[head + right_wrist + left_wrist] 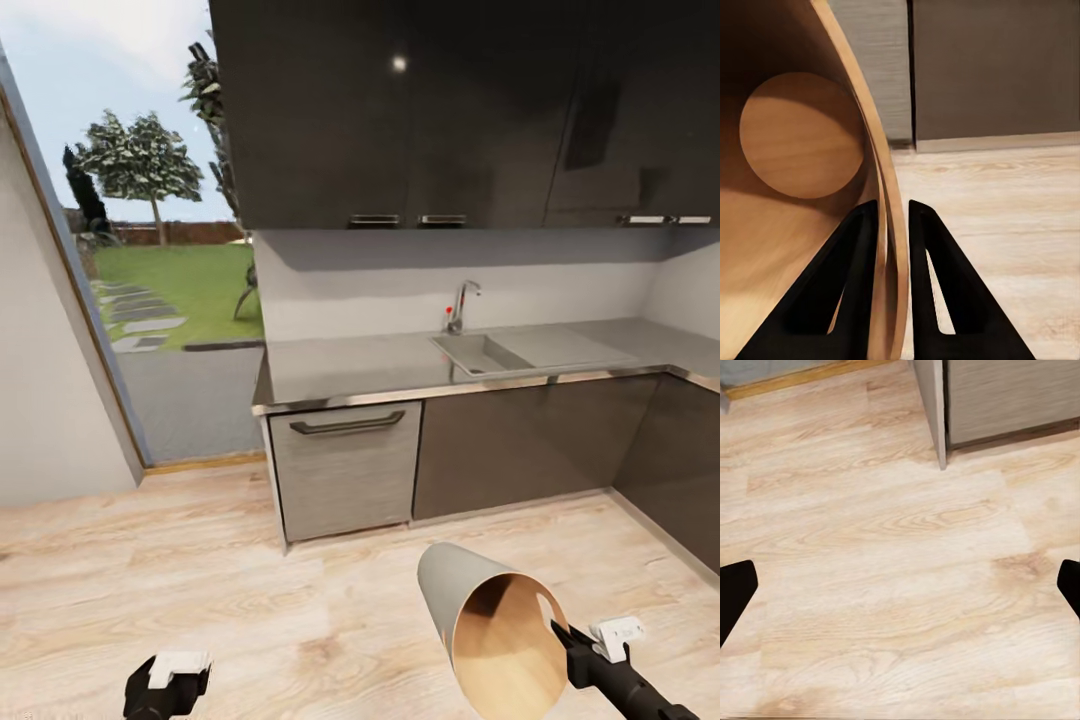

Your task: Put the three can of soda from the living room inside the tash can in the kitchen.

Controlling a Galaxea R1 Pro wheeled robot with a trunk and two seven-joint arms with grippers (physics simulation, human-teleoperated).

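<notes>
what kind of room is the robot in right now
A home kitchen, by the look of it: glossy dark wall cabinets hang over a grey countertop with a steel sink and tall tap. A glass door beside it opens onto a lawn.

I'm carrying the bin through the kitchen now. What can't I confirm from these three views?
- Bin contents: head view cuts off its mouth at the bottom edge; right wrist view shows its bare base, but the near wall runs out of frame.
- Left gripper: fingertips sit at the left wrist view's edges, open over floor.
- Cupboard and dishwasher insides: doors shut.
</notes>
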